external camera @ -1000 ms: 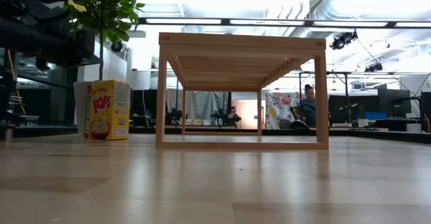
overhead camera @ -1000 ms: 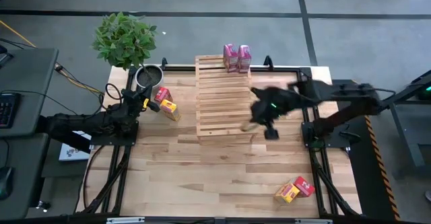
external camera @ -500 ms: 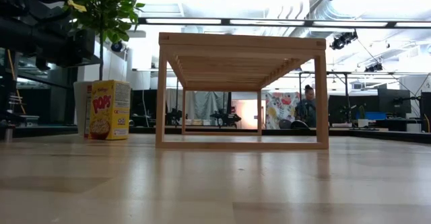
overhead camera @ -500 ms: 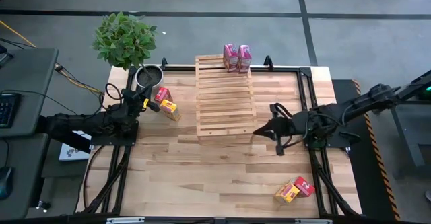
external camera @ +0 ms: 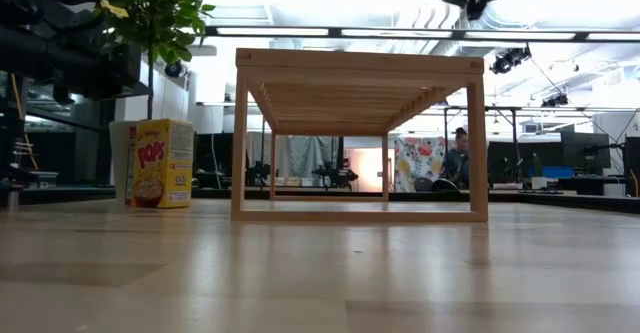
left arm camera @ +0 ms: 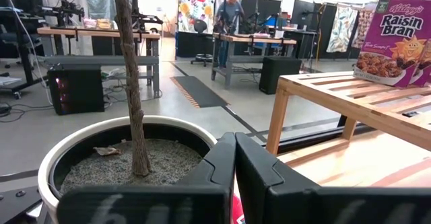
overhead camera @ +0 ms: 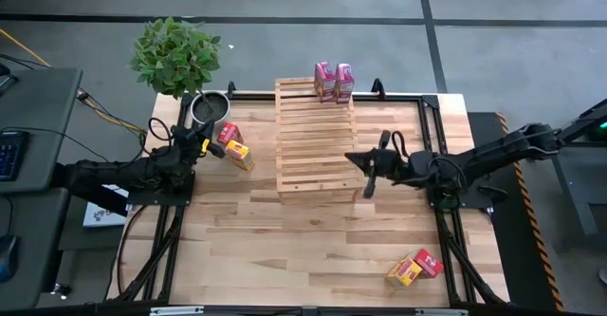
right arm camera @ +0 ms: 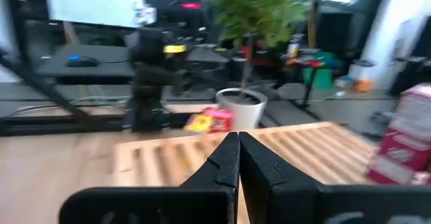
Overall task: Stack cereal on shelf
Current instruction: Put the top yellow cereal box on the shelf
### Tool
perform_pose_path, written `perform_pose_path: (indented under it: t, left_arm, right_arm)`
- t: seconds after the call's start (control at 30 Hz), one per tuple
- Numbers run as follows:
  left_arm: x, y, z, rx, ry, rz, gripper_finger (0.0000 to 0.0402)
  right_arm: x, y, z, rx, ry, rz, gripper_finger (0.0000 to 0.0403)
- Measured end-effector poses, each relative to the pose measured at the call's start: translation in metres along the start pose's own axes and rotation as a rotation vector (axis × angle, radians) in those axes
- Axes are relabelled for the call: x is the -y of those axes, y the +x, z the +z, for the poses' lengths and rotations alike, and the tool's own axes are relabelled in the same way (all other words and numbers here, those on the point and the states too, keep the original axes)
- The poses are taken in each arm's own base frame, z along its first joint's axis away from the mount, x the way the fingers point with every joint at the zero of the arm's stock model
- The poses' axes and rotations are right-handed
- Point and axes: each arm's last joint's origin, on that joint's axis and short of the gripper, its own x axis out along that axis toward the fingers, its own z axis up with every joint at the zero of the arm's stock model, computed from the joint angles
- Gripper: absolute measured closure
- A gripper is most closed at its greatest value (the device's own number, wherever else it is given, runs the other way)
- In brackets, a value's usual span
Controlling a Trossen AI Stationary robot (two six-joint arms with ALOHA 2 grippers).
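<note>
The shelf point(overhead camera: 316, 136) is a slatted wooden rack standing on its legs mid-table. Two pink cereal boxes point(overhead camera: 333, 82) stand upright on its far end. A red and a yellow box point(overhead camera: 233, 143) lie on the table by the plant pot. Another yellow and red pair point(overhead camera: 413, 269) lies near the front right. My left gripper point(overhead camera: 203, 145) waits shut and level at the table's left side, beside that pot. My right gripper point(overhead camera: 349, 157) is shut, holds nothing and points level toward the table's left. It hovers over the shelf's near right corner.
A potted plant point(overhead camera: 177, 58) in a white pot point(left arm camera: 128, 150) stands at the far left corner. Black frame rails point(overhead camera: 436, 164) run along the table's edges. Bare tabletop point(overhead camera: 303, 240) lies between the shelf and the near edge.
My right gripper has turned at about the same height. It has swung toward the table's left, over the shelf's near right corner, and has stayed shut. The boxes and the shelf have not moved.
</note>
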Motion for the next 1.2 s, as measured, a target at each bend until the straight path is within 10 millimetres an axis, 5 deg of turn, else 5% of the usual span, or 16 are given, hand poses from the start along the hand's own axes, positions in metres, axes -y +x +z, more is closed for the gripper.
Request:
perform_pose_path:
  t: [0.3, 0.4, 0.5, 0.6, 0.73, 1.03, 1.2]
  left_arm:
    - [0.002, 0.0, 0.008, 0.044, -0.155, -0.061, 0.0398]
    - [0.009, -0.003, 0.019, 0.088, -0.274, -0.343, 0.0398]
    - [0.018, -0.009, 0.026, 0.159, -0.199, -0.718, 0.0398]
    - [0.021, -0.013, 0.039, 0.199, -0.153, -0.89, 0.0398]
    - [0.027, -0.01, 0.053, 0.02, 0.063, -0.867, 0.0371]
    - [0.064, 0.016, 0.089, -0.548, 0.515, -0.703, 0.0197]
    - [0.084, 0.029, 0.102, -0.858, 0.824, -0.771, 0.014]
  right_arm:
    - [0.016, 0.011, -0.006, -0.028, 0.033, -0.078, 0.0402]
    - [0.017, 0.012, -0.007, -0.034, 0.095, -0.082, 0.0402]
    - [0.017, 0.012, -0.008, -0.039, 0.113, -0.082, 0.0402]
    - [0.017, 0.012, -0.008, -0.036, 0.14, -0.079, 0.0402]
    - [0.017, 0.012, -0.008, -0.035, 0.166, -0.08, 0.0402]
    - [0.017, 0.011, -0.009, -0.045, 0.196, -0.092, 0.0402]
    - [0.017, 0.011, -0.01, -0.059, 0.196, -0.091, 0.0402]
